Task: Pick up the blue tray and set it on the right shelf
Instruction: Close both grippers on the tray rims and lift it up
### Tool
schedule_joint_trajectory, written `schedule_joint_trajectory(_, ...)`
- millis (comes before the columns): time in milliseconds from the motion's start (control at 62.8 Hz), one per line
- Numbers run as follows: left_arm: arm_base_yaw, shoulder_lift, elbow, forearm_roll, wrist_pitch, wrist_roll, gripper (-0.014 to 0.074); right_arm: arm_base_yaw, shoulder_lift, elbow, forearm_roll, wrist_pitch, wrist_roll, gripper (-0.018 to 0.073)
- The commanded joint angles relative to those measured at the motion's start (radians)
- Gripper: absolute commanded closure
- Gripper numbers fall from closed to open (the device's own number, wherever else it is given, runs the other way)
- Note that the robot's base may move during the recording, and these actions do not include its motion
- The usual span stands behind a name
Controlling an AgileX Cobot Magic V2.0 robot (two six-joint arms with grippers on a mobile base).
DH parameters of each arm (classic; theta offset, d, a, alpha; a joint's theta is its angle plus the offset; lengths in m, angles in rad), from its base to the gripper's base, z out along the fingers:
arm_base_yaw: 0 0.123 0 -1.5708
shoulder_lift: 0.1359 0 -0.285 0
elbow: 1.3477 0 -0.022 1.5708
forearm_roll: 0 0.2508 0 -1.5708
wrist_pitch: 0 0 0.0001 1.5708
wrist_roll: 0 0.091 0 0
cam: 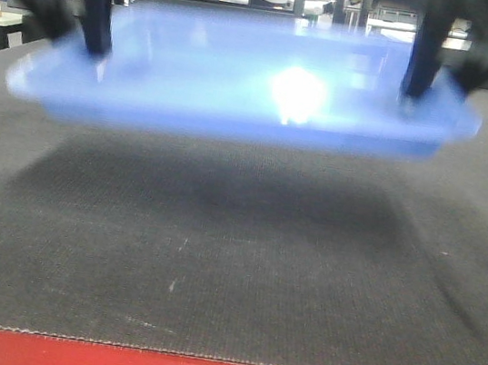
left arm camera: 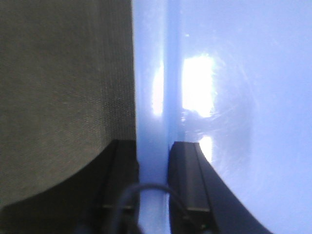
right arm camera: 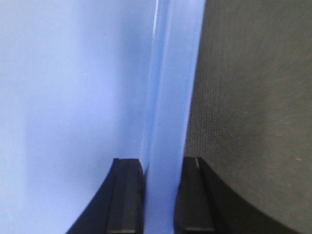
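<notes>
Shallow, glossy blue tray (cam: 239, 90), held level above the table (cam: 212, 270), shadow beneath; opposite rims pinched by left end effector (left arm camera: 153, 163) and right end effector (right arm camera: 163, 173).

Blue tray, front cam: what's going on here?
Both arms are holding the shallow, glossy periwinkle-blue plastic tray by its two short ends. The left gripper and the right gripper are each shut on the flared rim, one finger inside and one outside. The tray hangs clear of the dark grey woven mat, with its shadow below. No shelf shows in any view, so the placing is not yet done.
</notes>
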Motion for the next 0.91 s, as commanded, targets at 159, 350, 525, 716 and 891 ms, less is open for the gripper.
schedule_joint_trajectory(159,-0.002,-0.265,0.095,0.086,0.076,0.005,0.0638,0.052,-0.226,-0.026,-0.121,0.111,-0.018,0.0504)
schedule_joint_trajectory(350,-0.029,-0.387,0.187,0.085,0.116,-0.013,0.0638,0.118,-0.282,-0.026,-0.135,0.176,-0.018,0.0504)
schedule_joint_trajectory(525,-0.071,-0.446,0.181,0.087,0.131,-0.033,0.0638,0.165,-0.287,0.007,-0.135,0.190,-0.018,0.0504)
schedule_joint_trajectory(716,-0.079,-0.441,0.181,0.087,0.162,-0.043,0.0638,0.166,-0.288,0.017,-0.133,0.189,-0.018,0.0504)
schedule_joint_trajectory(891,-0.079,-0.438,0.181,0.087,0.162,-0.041,0.0638,0.166,-0.288,0.017,-0.133,0.196,-0.018,0.0504)
